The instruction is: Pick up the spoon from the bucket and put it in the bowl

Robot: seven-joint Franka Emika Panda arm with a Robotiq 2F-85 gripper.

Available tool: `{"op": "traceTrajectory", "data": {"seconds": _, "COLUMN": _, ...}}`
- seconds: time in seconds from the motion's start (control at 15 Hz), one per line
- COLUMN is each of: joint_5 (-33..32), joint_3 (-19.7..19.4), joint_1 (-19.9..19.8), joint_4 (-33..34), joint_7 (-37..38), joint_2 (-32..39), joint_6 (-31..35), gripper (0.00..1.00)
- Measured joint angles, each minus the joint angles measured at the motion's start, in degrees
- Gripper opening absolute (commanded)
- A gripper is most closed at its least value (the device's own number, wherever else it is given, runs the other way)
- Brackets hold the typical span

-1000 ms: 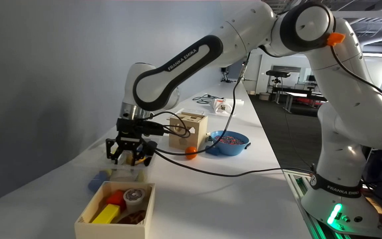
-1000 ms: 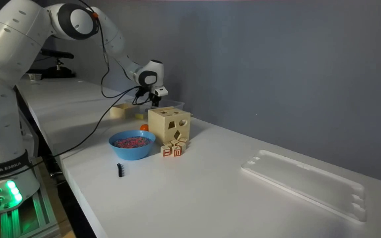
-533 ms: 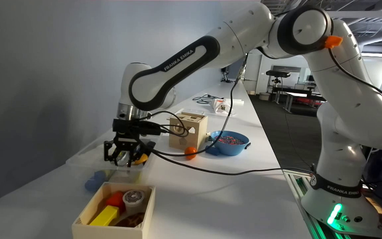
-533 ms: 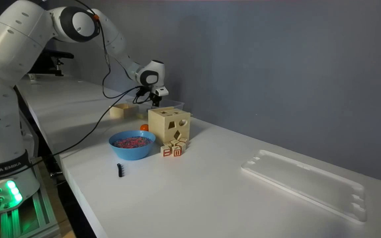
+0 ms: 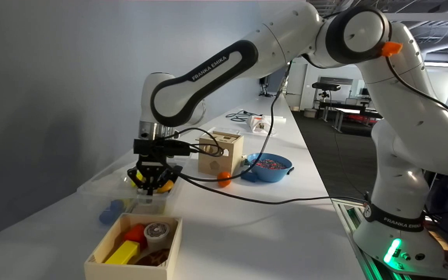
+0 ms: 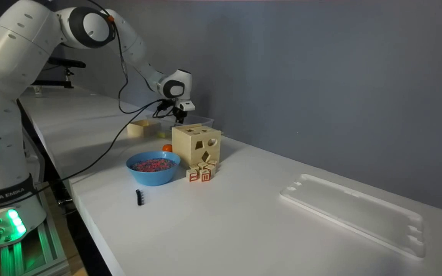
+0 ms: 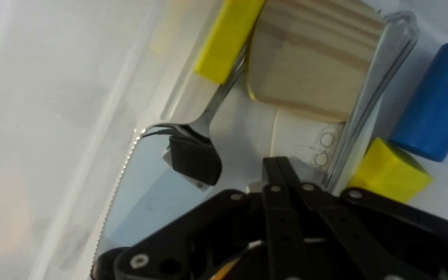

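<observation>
Commentator: There on the left of the wrist view, the spoon (image 7: 212, 107), ten o'clock from the pincer (image 7: 279, 161) and down inside the bucket (image 7: 379, 77), that clear tub! A metal utensil, at least; the head is dark and glinting, so spoon or fork is hard to call.

Analyst: And the long axis?

Commentator: One o'clock to seven, the handle tucked between the yellow block (image 7: 230, 41) and, to its right, a rounded wooden piece (image 7: 309, 58).

Analyst: The pincer itself?

Commentator: Closed, nothing showing in its bite, nose to twelve o'clock! Going by the task, the grasp looks yet to come: it would have to open, shift towards ten and twist a little to bite across that neck.

Analyst: Tight in there, though. The block might well catch the handle on the lift.

Commentator: In an exterior view, left to right: grey wall (image 5: 53, 116), the bucket near it on the white desk (image 5: 266, 233), then the wooden cube (image 5: 221, 163), the orange ball (image 5: 224, 175) at its foot, and the bowl (image 5: 272, 175), three o'clock from the pincer, coloured grains (image 5: 272, 165) inside!

Analyst: So the carry likely heads for three, rounding or clearing that cube. Far right stands the arm's base (image 5: 410, 245), well apart from the bucket: a long reach, by the look of it.
</observation>
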Motion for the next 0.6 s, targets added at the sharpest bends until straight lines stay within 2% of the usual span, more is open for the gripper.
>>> {"op": "traceTrajectory", "data": {"seconds": 0.33, "joint_5": 0.0, "joint_3": 0.6, "joint_1": 0.7, "joint_4": -1.0, "joint_7": -0.7, "joint_2": -2.7, "joint_6": 2.3, "gripper": 0.0}}
{"op": "traceTrajectory", "data": {"seconds": 0.4, "joint_5": -0.1, "joint_3": 0.6, "joint_1": 1.0, "joint_4": -1.1, "joint_7": -0.6, "joint_2": -3.4, "joint_6": 2.4, "gripper": 0.26}}
{"op": "traceTrajectory", "data": {"seconds": 0.47, "joint_5": -0.4, "joint_3": 0.4, "joint_1": 1.3, "joint_4": -1.3, "joint_7": -0.1, "joint_2": -4.0, "joint_6": 2.6, "gripper": 0.28}}
{"op": "traceTrajectory", "data": {"seconds": 0.6, "joint_5": -1.1, "joint_3": -0.2, "joint_1": 1.7, "joint_4": -2.1, "joint_7": 1.3, "joint_2": -4.7, "joint_6": 3.5, "gripper": 0.4}}
